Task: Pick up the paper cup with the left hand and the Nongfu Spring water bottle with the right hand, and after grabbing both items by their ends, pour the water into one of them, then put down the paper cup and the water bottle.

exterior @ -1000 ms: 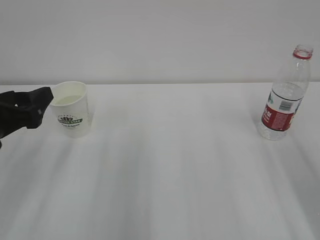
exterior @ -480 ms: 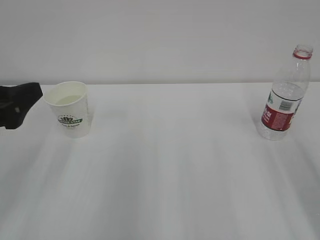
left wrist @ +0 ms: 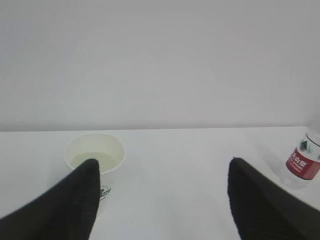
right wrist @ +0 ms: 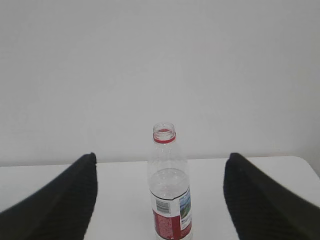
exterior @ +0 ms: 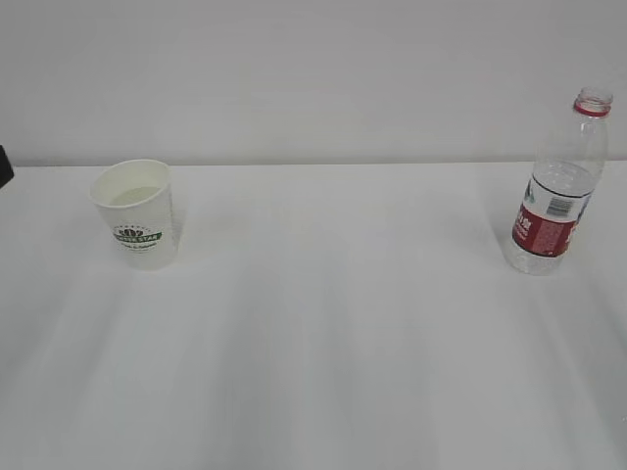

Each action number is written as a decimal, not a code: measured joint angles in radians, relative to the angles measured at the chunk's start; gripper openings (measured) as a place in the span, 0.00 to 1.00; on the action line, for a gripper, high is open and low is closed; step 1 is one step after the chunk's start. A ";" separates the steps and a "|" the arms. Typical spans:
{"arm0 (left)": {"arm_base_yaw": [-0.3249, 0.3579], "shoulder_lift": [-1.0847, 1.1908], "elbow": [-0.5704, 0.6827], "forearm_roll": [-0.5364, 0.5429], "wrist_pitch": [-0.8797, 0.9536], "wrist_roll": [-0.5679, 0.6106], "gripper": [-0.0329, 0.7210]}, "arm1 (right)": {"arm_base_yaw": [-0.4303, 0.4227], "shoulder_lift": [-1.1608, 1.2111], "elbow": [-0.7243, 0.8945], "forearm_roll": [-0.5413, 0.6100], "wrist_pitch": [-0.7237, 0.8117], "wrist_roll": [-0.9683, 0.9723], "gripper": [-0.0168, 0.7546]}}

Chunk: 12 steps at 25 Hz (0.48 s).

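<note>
The paper cup (exterior: 136,212) stands upright far left on the desk (exterior: 323,333), water (left wrist: 95,159) inside. The bottle (exterior: 555,186) stands far right. Both hands' fingers (left wrist: 75,200) are spread apart, empty, each well back from its own thing.

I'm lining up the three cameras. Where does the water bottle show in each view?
Exterior: Nongfu Spring water bottle stands upright at far right.
Left wrist: only its labelled lower part, right edge.
Right wrist: centre, lower half.
Shared landmark: its red-and-white label.
</note>
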<state>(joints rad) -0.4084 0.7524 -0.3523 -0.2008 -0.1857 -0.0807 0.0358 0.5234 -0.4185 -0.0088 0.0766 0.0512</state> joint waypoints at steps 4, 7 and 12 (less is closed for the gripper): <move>0.000 -0.121 0.000 0.006 0.121 0.000 0.81 | 0.000 -0.077 -0.043 -0.004 0.097 0.000 0.79; 0.000 -0.199 0.000 0.008 0.209 0.000 0.81 | 0.000 -0.129 -0.068 -0.008 0.152 0.000 0.79; 0.000 -0.302 0.000 0.010 0.351 0.000 0.81 | 0.000 -0.208 -0.105 -0.008 0.272 0.000 0.79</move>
<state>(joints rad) -0.4084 0.4509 -0.3523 -0.1904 0.1654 -0.0807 0.0358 0.3151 -0.5239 -0.0168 0.3487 0.0512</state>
